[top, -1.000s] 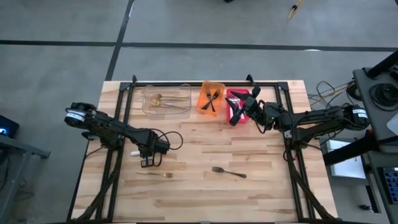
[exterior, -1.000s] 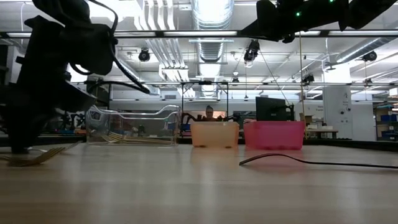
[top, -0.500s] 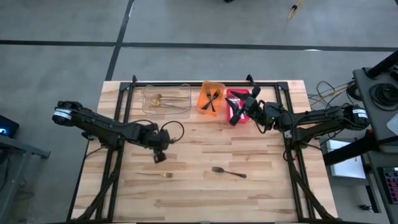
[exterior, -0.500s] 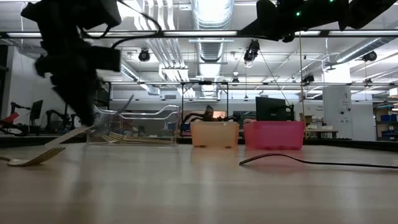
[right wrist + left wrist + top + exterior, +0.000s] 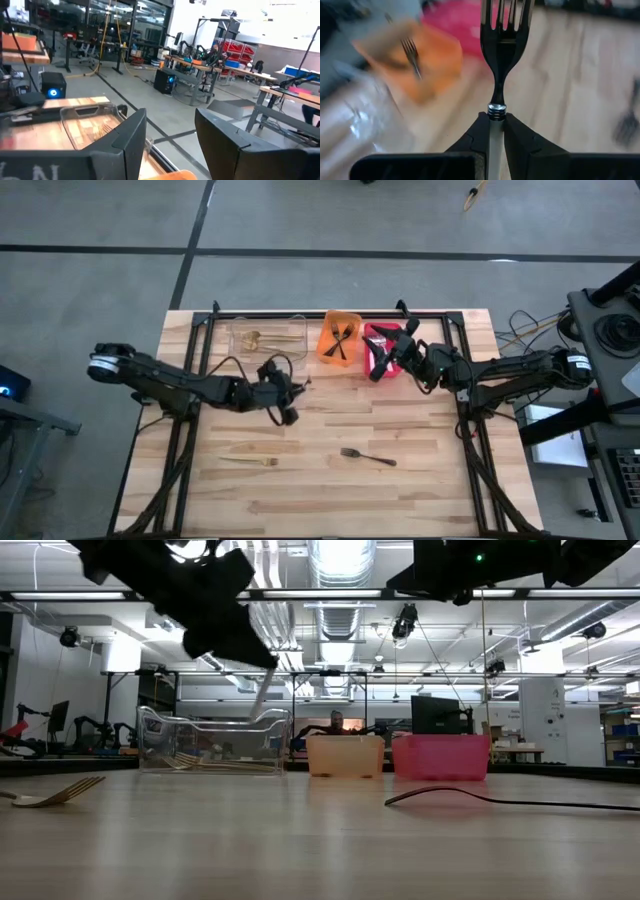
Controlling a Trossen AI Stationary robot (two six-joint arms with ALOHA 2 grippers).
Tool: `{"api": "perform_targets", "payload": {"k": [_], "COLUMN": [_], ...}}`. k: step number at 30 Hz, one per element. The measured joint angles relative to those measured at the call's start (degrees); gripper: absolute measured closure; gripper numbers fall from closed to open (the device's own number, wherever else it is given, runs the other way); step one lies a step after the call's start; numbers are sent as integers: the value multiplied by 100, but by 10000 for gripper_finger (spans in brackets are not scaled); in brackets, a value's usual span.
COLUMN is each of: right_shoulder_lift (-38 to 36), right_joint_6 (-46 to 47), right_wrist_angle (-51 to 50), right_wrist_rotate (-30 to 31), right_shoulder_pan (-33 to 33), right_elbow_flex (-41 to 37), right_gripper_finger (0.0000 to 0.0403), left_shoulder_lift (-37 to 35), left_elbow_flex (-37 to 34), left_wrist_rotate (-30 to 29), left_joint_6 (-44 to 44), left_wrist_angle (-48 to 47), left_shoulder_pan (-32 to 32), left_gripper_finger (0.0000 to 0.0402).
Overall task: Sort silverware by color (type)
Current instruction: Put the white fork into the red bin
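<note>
My left gripper (image 5: pixel 495 125) is shut on a fork (image 5: pixel 505 35) that has a pale handle and a dark shiny head. It holds the fork above the middle of the table (image 5: pixel 300 387), in front of the bins. A gold fork (image 5: pixel 250 460) and a black fork (image 5: pixel 367 456) lie flat on the table nearer the front edge. My right gripper (image 5: pixel 383 360) hovers open over the red bin (image 5: pixel 380 336), with nothing between its fingers (image 5: pixel 127 137). My left gripper pinches the fork's pale handle (image 5: pixel 495 136) between its two fingers, just behind the metal collar below the head. The fork stands across the fingers, tines up, with its handle hanging below them. It is lifted clear of the table.
Three bins stand in a row at the far edge. The clear bin (image 5: pixel 240 345) holds gold pieces, the orange bin (image 5: pixel 328 345) holds black forks, and the red one is beside it. Bare wooden table lies between the bins and the two loose forks.
My left gripper has risen from the table beside the gold fork and gone right and toward the far edge. It has tipped from pointing down to slanting forward. The pale-handled fork has come up with it, clear of the table. The gold fork has stayed put.
</note>
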Motion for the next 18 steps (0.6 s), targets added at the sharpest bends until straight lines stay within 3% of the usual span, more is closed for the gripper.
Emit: {"api": "perform_targets", "payload": {"k": [12, 18], "right_shoulder_lift": [24, 175], "right_joint_6": [109, 39], "right_wrist_angle": [445, 669], "right_wrist_rotate": [-1680, -1930], "right_shoulder_pan": [0, 0], "right_elbow_flex": [0, 0], "right_gripper_finger": [241, 241], "left_shoulder_lift": [394, 921], "left_elbow_flex": [0, 2], "left_wrist_rotate": [-903, -984], "left_joint_6": [1198, 1266], "left_wrist_angle": [2736, 3988], "left_shoulder_pan": [810, 864], "left_gripper_finger": [385, 385]}}
